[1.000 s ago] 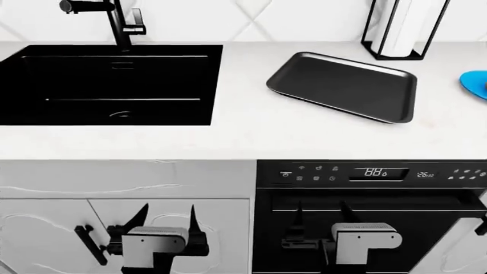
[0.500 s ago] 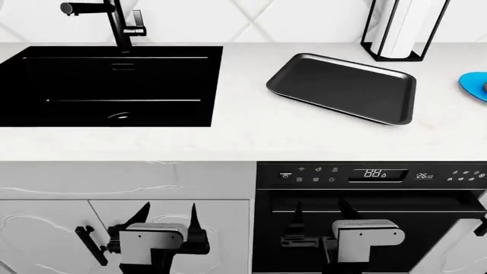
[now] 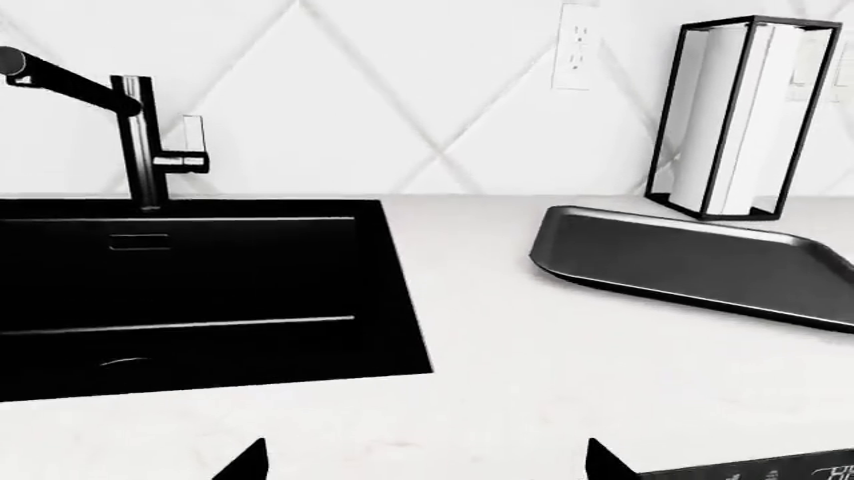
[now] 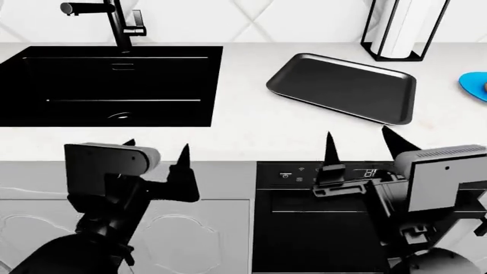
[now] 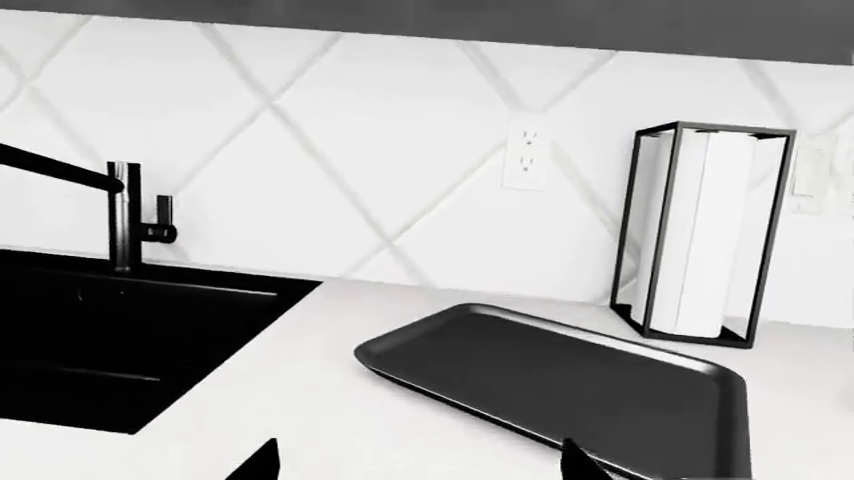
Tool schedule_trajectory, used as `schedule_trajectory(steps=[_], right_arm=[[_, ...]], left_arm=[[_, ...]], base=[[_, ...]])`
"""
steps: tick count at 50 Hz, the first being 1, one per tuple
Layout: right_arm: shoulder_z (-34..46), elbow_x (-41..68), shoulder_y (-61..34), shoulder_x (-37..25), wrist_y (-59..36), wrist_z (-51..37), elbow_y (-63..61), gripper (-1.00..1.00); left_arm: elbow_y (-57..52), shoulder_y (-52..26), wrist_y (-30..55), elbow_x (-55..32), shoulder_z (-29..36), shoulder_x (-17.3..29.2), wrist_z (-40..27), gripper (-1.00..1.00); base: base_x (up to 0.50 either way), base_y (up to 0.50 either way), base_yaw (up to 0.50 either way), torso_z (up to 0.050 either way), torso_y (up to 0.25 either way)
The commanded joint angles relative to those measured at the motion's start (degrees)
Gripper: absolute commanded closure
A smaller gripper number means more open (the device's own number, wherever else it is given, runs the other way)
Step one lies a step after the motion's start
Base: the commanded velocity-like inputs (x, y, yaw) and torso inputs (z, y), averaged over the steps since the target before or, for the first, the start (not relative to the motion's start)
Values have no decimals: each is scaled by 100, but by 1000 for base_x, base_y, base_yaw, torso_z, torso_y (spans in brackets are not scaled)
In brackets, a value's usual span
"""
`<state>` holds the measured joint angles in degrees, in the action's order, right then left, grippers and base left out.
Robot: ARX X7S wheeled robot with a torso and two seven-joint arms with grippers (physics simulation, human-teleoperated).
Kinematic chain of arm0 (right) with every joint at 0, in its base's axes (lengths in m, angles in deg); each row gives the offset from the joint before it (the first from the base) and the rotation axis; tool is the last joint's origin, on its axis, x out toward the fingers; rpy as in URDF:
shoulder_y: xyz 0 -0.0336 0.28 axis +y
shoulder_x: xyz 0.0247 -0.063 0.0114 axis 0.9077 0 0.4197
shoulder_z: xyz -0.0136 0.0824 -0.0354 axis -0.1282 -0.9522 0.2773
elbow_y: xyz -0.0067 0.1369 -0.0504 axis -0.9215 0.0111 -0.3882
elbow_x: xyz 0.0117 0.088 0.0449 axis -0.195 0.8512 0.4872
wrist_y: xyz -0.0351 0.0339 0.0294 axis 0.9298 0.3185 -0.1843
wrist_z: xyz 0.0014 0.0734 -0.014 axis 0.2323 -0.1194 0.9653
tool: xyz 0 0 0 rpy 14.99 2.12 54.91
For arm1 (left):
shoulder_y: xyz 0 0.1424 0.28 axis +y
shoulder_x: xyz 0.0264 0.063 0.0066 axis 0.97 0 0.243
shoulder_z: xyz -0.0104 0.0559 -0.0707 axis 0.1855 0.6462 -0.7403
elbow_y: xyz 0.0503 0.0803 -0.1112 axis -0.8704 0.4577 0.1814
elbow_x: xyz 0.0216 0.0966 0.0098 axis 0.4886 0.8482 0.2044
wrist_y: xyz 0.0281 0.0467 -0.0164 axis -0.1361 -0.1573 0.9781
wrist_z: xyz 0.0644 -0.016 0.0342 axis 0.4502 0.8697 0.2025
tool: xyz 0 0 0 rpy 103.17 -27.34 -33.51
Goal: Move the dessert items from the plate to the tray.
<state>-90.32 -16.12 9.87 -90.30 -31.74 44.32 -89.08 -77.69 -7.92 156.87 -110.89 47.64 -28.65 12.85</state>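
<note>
The glossy black tray (image 4: 346, 85) lies empty on the white counter, right of the sink; it also shows in the left wrist view (image 3: 694, 262) and the right wrist view (image 5: 561, 385). A blue plate (image 4: 473, 84) is cut off at the right edge of the head view; only a sliver of a brown dessert item shows on it. My left gripper (image 4: 156, 148) is open and empty at the counter's front edge, below the sink. My right gripper (image 4: 357, 140) is open and empty at the front edge, just in front of the tray.
A black sink basin (image 4: 106, 85) with a black faucet (image 4: 114, 20) fills the left of the counter. A paper towel holder (image 4: 400, 28) stands behind the tray. A black oven (image 4: 335, 228) and white cabinet doors (image 4: 213, 228) sit below the counter.
Both arms have risen from low in front of the cabinets to the counter's front edge. The jaws stay open. The tray has not moved.
</note>
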Motion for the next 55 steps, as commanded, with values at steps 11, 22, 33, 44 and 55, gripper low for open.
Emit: schedule_trajectory(steps=[11,22,33,44,55], right_arm=[[-717,1858,-2378,-797,-2749,-568,-1027,-100],[-797,2371,-3071,-902,-3397,-812,-1067,-100],[-677,2889,-3572,-1128,-3834,-1190,-1034,-100],[-712,4560,-4063,-1553,-3849,-2461,-532,-100],[-853,5172,-4111,-1584,-3659,-2941,-156,-100]], left_arm=[[73,-2273,1717,-6146,-1066,1489,-4859,-100],[417,-3071,1176,-7249,-487,2307,-5890,-100],[558,-3714,895,-7766,41,2790,-6397,-100],[611,-3794,802,-7808,156,2916,-6386,-100],[687,-3693,716,-7744,105,2950,-6256,-100]], base=[[0,0,0,0,0],[0,0,0,0,0],[0,0,0,0,0],[0,0,0,0,0],[51,423,0,0,0]])
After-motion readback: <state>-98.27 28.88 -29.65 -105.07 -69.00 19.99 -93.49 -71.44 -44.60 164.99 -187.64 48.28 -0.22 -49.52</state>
